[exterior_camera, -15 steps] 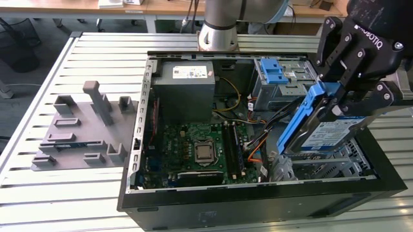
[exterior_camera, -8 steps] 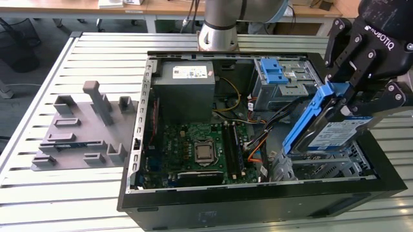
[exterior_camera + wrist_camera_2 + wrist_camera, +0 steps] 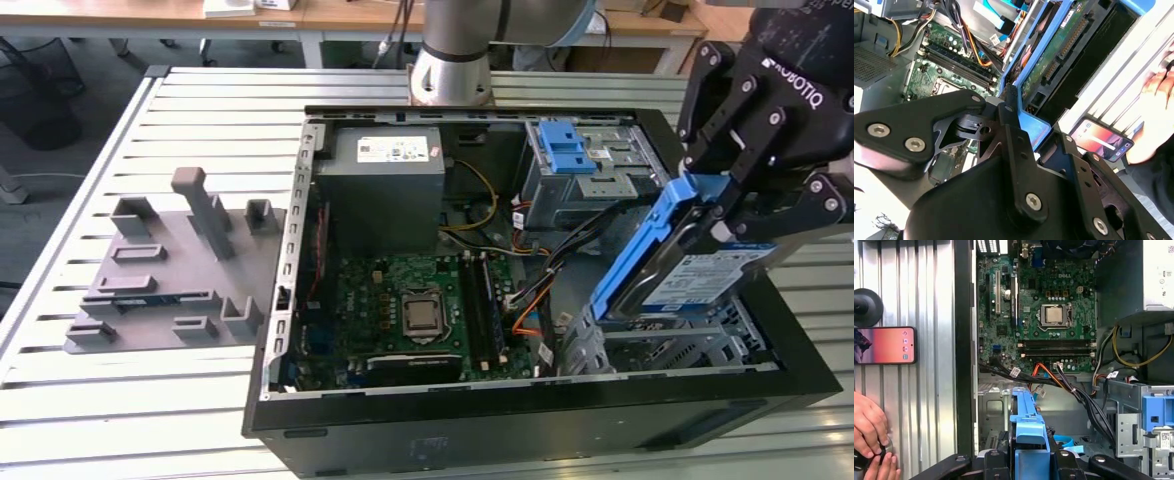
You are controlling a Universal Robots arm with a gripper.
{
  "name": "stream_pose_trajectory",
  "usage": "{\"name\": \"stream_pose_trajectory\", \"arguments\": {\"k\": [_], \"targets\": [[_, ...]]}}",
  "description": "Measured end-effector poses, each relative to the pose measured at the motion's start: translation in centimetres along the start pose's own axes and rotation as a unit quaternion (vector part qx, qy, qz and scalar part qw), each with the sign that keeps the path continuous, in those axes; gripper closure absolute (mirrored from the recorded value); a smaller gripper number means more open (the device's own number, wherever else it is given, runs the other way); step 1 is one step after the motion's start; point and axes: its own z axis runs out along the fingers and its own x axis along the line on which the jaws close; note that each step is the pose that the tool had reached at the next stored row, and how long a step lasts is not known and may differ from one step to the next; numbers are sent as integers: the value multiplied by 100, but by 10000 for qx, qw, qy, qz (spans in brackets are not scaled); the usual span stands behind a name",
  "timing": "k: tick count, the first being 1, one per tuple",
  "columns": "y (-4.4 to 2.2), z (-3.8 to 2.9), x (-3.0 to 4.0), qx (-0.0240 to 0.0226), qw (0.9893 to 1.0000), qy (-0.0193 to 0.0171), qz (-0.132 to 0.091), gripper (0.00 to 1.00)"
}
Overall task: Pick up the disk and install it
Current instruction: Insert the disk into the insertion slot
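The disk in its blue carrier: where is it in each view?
Exterior view: the disk hangs tilted in the gripper, at the exterior view's right.
Second wrist view: the disk shows its green circuit side, just past the gripper.
First wrist view: the disk is edge-on, blue carrier foremost.
Shared landmark: the motherboard.

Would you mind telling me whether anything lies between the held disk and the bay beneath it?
Nothing visible blocks it. The claw holds the disk tilted, its lower end at the metal bay. The black cable bundle runs close beside it, on the exterior view's left, not under it.
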Motion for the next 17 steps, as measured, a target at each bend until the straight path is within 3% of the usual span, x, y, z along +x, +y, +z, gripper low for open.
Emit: {"name": "stream_pose_trajectory", "arguments": {"k": [9, 17], "targets": [[-47, 35, -1, 0, 10000, 1, -1, 64], [-50, 47, 9, 0, 10000, 1, -4, 64]]}}
